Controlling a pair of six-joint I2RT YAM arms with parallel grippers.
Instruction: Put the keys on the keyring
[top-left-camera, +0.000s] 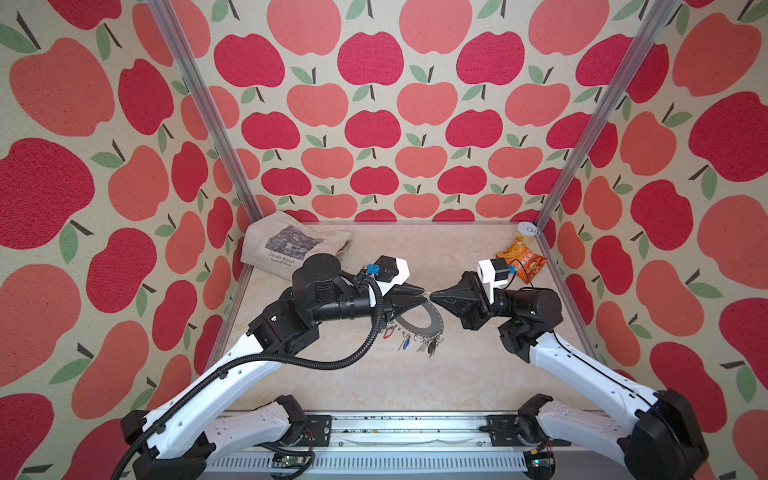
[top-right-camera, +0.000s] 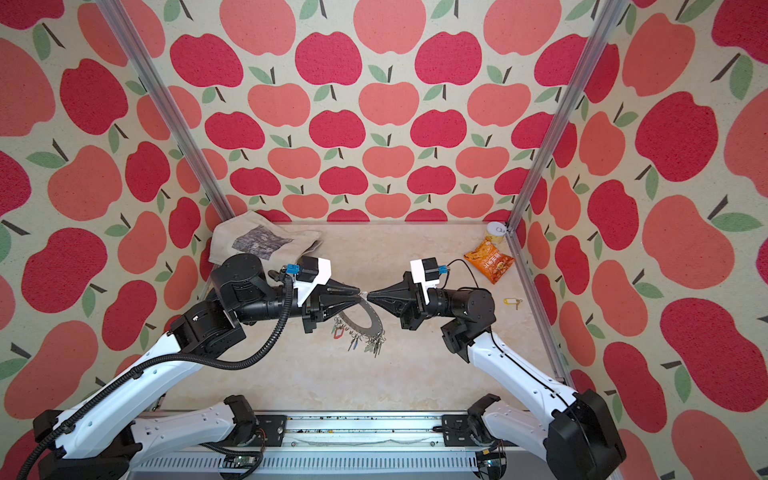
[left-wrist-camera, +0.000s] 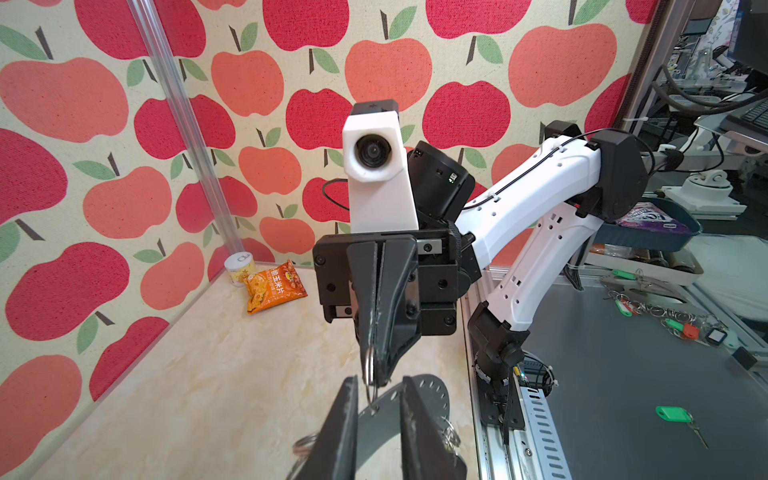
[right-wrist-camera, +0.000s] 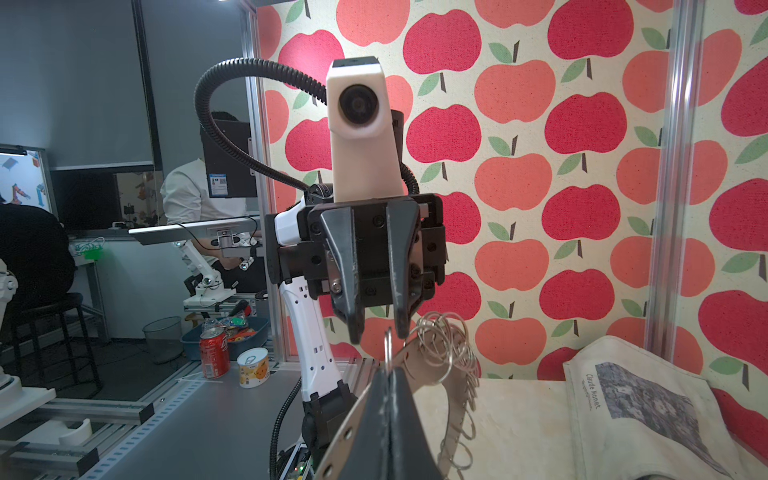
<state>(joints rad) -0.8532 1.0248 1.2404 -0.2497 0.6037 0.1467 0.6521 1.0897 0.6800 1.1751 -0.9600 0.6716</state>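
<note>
Stiff, flat and slick, the keyring (top-left-camera: 428, 322) tilts off the tabletop (top-left-camera: 374, 374) (keys (top-left-camera: 430, 345) dangle from its low rim). The right gripper (left-wrist-camera: 376, 372) has its jaws pinched together on one thin wire loop (right-wrist-camera: 388, 347); the left gripper (right-wrist-camera: 377, 330) has them apart, seemingly touching nothing. I judge the plate's rim the surer hold.

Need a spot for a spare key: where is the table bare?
Bare: the back strip between cloth bag and snack packet, and the front between the hanging keys and the rail. Crowded: the middle, around the keyring.
</note>
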